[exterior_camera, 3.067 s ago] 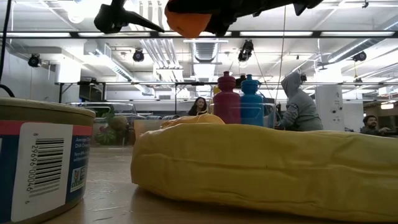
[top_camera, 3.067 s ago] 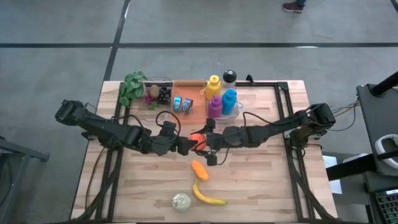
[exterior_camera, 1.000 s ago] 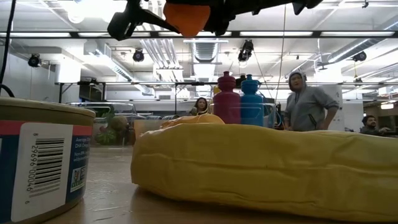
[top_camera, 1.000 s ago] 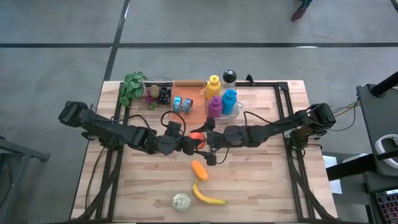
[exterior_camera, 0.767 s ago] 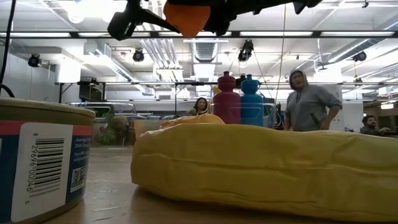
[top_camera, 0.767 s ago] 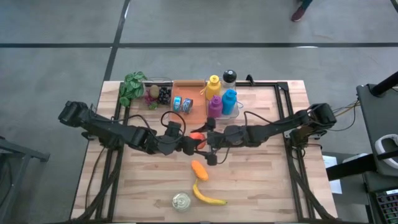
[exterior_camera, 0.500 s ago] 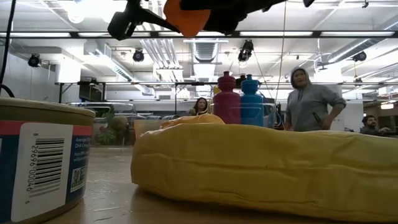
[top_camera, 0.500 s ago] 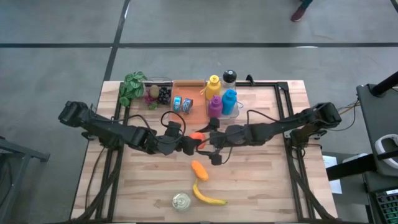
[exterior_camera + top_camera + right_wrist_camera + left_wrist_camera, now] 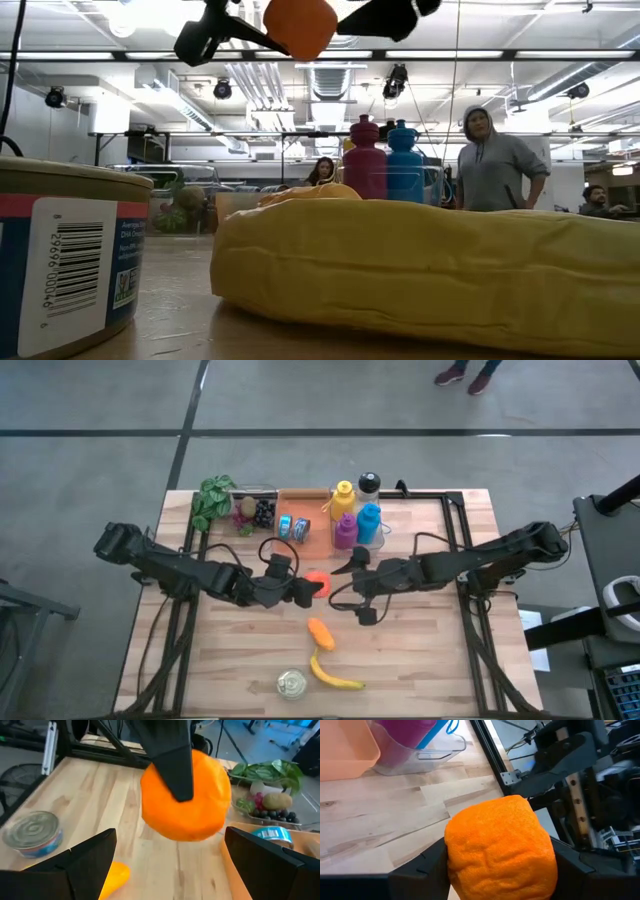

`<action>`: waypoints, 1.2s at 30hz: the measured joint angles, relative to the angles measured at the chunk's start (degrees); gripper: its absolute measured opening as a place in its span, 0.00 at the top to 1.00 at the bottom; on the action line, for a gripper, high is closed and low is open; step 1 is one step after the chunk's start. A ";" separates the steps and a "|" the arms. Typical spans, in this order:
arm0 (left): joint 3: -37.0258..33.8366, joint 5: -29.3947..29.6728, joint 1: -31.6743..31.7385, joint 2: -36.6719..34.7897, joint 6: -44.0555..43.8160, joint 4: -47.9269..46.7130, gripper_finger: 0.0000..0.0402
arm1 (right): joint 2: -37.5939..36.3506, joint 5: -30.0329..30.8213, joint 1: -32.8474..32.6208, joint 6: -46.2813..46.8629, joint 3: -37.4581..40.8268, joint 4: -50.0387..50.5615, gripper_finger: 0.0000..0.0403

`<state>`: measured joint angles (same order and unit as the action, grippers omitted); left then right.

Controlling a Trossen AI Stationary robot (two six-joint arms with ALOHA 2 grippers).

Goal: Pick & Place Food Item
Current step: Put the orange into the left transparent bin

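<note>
Mid-table, above the wood: left claw point(image 9: 308, 589) clamped on an orange point(image 9: 318, 582), fruit held clear of the table point(image 9: 420, 660) between both fingers, seen close in left wrist view as orange point(image 9: 500, 847) filling the gap between the dark pads. Right claw point(image 9: 358, 600) just right of it, fingers wide apart, gripping nothing, not touching the fruit; from right wrist view, orange point(image 9: 186, 809) sits ahead of the spread fingers w/ one left finger across its front. From low view, orange point(image 9: 299, 26) hangs high, left claw point(image 9: 235, 25) beside it.

Near side of table: small orange food item point(image 9: 320, 632), banana point(image 9: 333, 676) and a tin can point(image 9: 291, 683), all well apart from the claws. Far side: leafy greens point(image 9: 212, 498), clear box w/ grapes point(image 9: 257, 510), orange tray point(image 9: 303, 518) w/ two small cans, cluster of bottles – yellow point(image 9: 344, 498), purple point(image 9: 345, 530), blue point(image 9: 368, 522). Beyond the table, person in grey hoodie point(image 9: 494, 162) standing in the room.
</note>
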<state>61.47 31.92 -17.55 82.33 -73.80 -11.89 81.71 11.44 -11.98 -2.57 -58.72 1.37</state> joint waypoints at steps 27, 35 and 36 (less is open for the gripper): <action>0.02 9.84 1.80 -13.59 -4.25 -17.96 0.41 | -13.49 -4.48 -0.52 8.08 0.00 18.79 0.08; 0.00 13.97 2.70 -17.39 -12.91 -33.09 0.41 | -13.60 -4.42 -0.51 6.65 0.02 18.99 0.08; 0.00 13.96 2.99 -17.59 -14.19 -35.40 0.41 | -13.60 -4.42 -0.51 6.60 0.02 19.01 0.08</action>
<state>61.47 45.89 -14.55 64.75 -87.99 -47.29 68.12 7.03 -12.49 4.02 -58.70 20.38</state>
